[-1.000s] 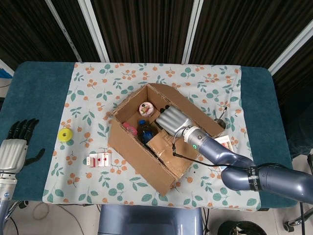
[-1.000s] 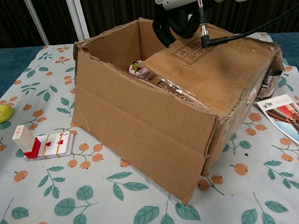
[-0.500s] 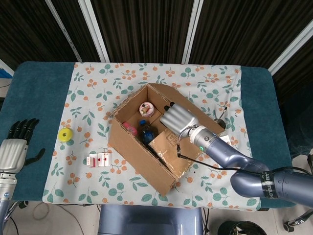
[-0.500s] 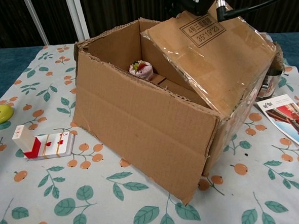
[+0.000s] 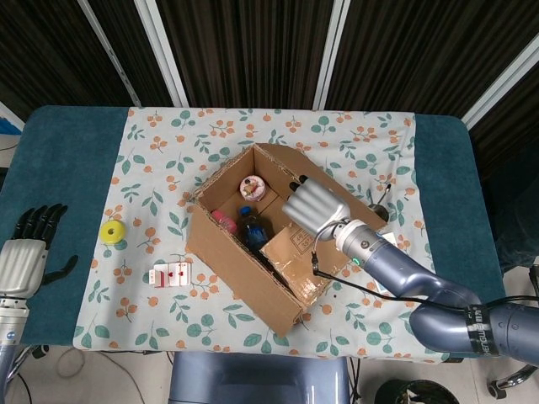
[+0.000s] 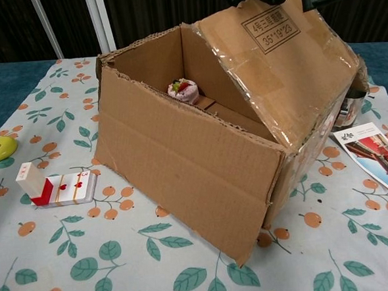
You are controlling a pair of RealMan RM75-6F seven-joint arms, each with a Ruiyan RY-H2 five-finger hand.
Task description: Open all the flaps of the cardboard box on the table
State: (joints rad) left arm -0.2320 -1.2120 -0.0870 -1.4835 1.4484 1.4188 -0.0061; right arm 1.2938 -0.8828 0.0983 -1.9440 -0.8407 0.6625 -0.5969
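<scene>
Change: taped flap (image 6: 288,67) has been raised from lying flat over the cardboard box (image 5: 253,244) to a steep tilt.
Right hand (image 5: 313,204): fingers hooked over the flap's free edge, above the box's far side.
Left hand (image 5: 25,252): idle, fingers spread, well left of the box.
Box: at table centre.
Task status: judged unfinished; flap not yet folded outward.
</scene>
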